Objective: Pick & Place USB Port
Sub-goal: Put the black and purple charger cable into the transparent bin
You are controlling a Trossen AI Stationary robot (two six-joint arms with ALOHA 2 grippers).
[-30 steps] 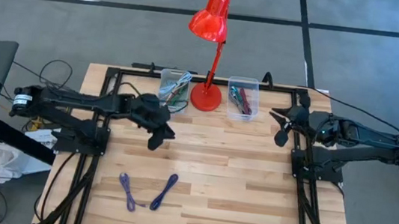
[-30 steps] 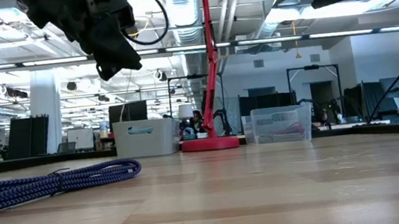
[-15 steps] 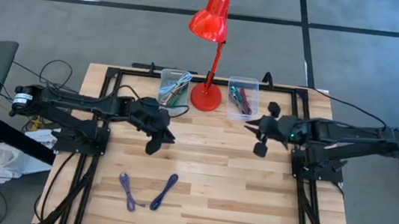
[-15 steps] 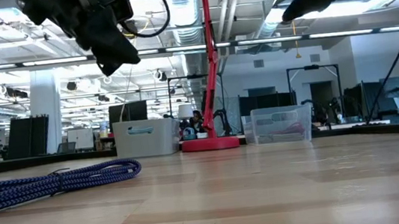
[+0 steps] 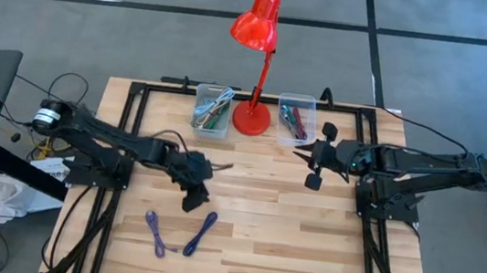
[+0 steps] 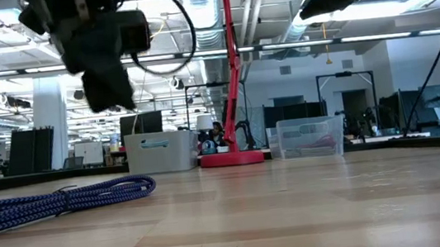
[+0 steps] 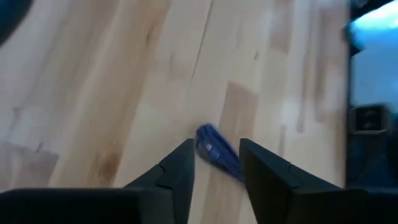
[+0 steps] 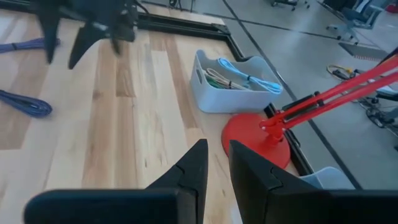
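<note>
Two blue braided USB cables (image 5: 156, 233) (image 5: 200, 233) lie bundled on the wooden table near its front left; in the low view they show as a cable bundle (image 6: 62, 200). My left gripper (image 5: 194, 186) hangs open above the table just behind them. The left wrist view shows one cable's end (image 7: 214, 149) on the wood, past the gap of my left gripper (image 7: 216, 163). My right gripper (image 5: 312, 158) hovers right of the table's middle. Its fingers (image 8: 198, 163) stand narrowly apart with nothing between them.
At the far edge a red desk lamp stands on its base (image 5: 251, 117) between two clear bins. The left bin (image 5: 212, 110) holds cables and the right bin (image 5: 294, 119) holds red and green items. Black frame rails run along the table's sides. Bare wood lies between the two arms.
My left gripper has gone toward the table's near edge and down, toward the blue cables, and has rolled a little. My right gripper has come in from the table's right edge toward the middle, then held still. The cables have not moved.
</note>
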